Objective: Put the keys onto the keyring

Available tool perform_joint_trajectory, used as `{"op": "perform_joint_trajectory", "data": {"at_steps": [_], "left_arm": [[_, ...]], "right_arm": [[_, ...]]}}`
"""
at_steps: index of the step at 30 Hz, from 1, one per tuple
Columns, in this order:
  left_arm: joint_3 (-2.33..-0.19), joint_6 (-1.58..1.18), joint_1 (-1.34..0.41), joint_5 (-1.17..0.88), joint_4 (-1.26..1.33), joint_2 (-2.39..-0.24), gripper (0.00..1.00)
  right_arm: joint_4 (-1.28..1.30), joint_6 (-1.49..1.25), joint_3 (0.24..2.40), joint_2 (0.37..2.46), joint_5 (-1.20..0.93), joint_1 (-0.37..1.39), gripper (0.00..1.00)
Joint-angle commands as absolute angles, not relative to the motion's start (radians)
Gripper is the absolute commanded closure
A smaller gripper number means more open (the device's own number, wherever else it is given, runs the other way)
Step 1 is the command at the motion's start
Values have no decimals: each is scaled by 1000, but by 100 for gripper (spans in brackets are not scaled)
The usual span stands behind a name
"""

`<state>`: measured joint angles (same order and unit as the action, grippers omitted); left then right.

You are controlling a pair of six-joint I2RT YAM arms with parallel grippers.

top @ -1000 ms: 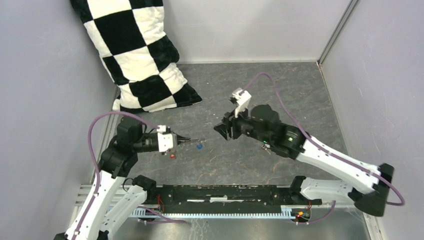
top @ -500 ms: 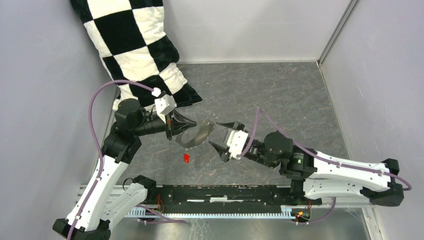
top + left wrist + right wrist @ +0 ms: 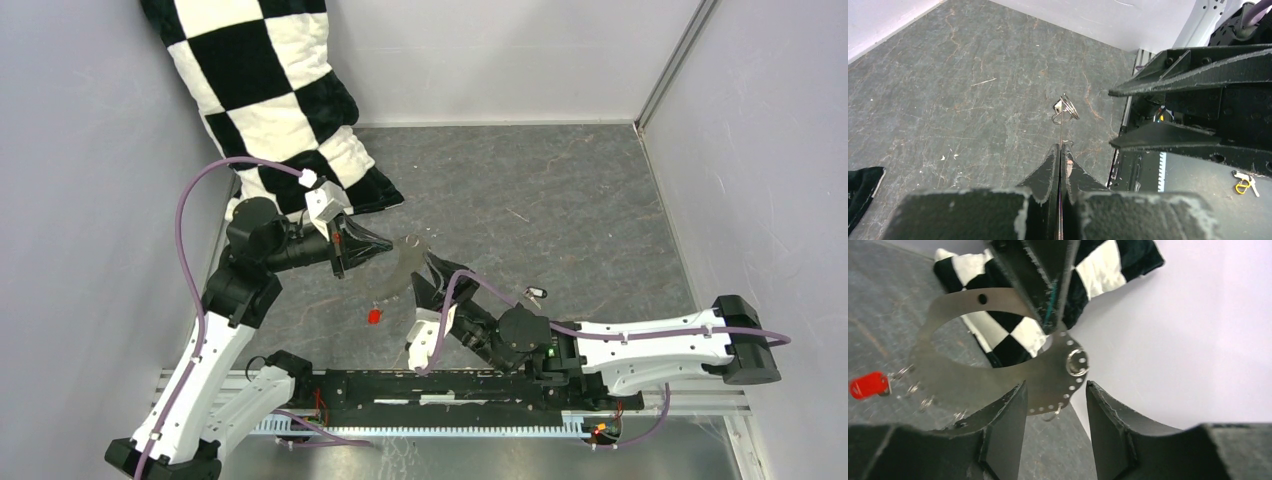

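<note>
Now my left pincer (image 3: pixel 1060 149) is clamped on the keyring (image 3: pixel 998 375), holding it above the tabletop (image 3: pixel 560 200). My right pincer (image 3: pixel 1055 390), jaws apart, points at the keyring's lower edge, with that arm stretched low and leftward.

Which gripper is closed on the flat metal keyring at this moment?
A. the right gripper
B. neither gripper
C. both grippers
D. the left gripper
D: the left gripper is shut on the edge of the keyring, while the fingers of the right gripper stand apart and do not grip it.
</note>
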<state>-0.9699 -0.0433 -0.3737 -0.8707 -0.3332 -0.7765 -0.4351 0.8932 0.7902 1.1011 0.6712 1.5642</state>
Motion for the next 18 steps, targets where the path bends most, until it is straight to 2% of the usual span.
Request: {"op": "perform_joint_trajectory", "data": {"at_steps": [1,18], "left_arm": [[-1014,-104,-377,-877,-270,-757,98],[-1008,-133,-377,-900,-258,-747,98]], "right_arm": [[-662,983,802,1120,724,1568,49],[-671,891,855,1164,663,1516,59]]}}
